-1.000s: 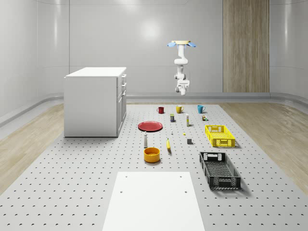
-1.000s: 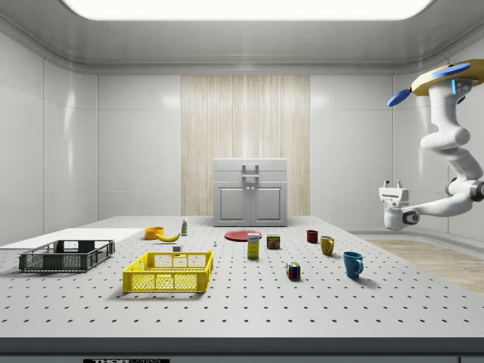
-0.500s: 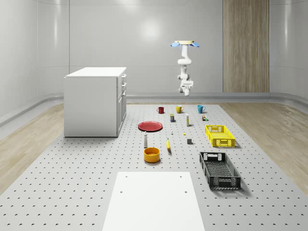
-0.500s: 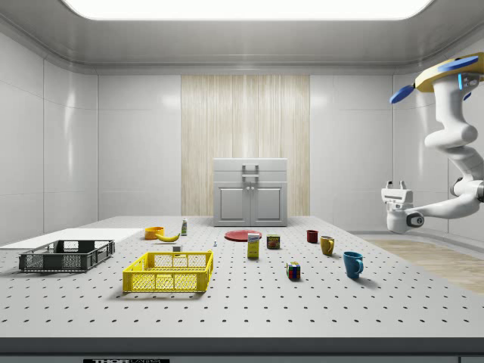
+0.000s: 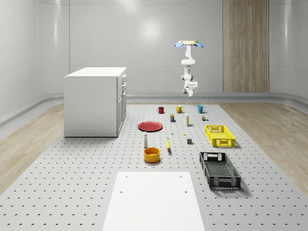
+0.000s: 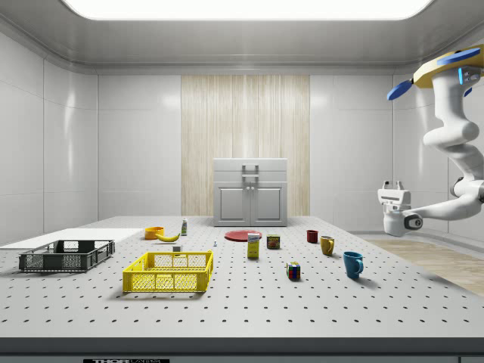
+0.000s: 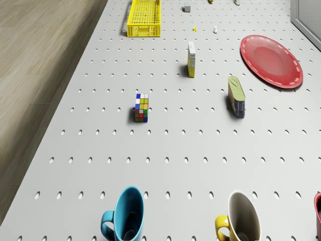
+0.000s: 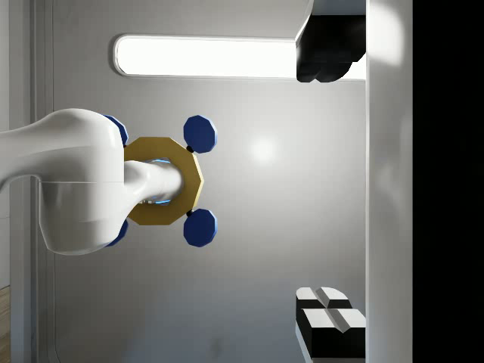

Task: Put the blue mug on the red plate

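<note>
The red plate (image 5: 150,126) lies on the perforated table (image 5: 96,183) beside the white cabinet (image 5: 94,101). Farther back, the blue mug (image 5: 200,109) stands upright at the table's far edge, beside a yellow mug (image 5: 179,109). Beyond that edge the drone (image 5: 189,44) hovers, its gripper (image 6: 392,185) pointing upward, fingers spread and empty.

The table (image 5: 72,187) is matt grey, metal-looking, dotted with rows of small holes. The blue mug (image 7: 128,216) and the yellow mug (image 7: 243,218) look like glazed ceramic, smooth with a soft sheen. The red plate (image 7: 271,60) is glossy, catching light across its face. The yellow crate (image 6: 168,272) looks like moulded plastic lattice. The arm (image 6: 452,140) has smooth, glossy white shells. The floor (image 5: 24,144) looks like wood planking.
</note>
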Controlling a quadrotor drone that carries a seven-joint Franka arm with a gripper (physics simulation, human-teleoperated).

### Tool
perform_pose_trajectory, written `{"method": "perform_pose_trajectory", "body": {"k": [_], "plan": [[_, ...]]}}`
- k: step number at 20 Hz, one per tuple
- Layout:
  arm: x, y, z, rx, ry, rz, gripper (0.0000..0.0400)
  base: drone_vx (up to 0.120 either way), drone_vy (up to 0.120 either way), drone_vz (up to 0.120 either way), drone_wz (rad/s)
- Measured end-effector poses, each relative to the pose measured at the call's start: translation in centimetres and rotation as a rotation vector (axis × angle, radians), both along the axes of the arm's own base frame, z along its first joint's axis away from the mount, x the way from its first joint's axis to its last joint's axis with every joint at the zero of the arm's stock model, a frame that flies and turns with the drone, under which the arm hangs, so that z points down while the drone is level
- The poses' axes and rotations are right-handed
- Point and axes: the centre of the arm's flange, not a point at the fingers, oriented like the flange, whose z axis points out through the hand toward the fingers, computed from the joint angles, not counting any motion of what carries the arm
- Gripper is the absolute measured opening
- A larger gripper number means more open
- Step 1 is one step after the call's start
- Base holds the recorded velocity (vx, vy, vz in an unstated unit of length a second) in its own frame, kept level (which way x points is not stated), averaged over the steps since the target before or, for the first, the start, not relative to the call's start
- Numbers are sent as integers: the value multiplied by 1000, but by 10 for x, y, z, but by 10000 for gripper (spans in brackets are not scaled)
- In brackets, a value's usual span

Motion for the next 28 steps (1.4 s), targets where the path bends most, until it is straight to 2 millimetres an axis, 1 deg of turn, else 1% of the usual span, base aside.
{"method": "perform_pose_trajectory", "body": {"k": [1,9,16,21,25,28], "plan": [[0,0,0,-1,-1,0,400,120,40,0,0],[-1,1,0,-11,-7,0,400,120,120,0,0],[-1,4,0,-44,-12,-1,400,120,0,0,0],[-2,11,-1,-107,-16,-2,400,120,0,0,0],[-2,21,-2,-212,-19,-5,400,120,0,0,0],[-2,34,-6,-353,-21,-8,400,67,0,0,0]]}}
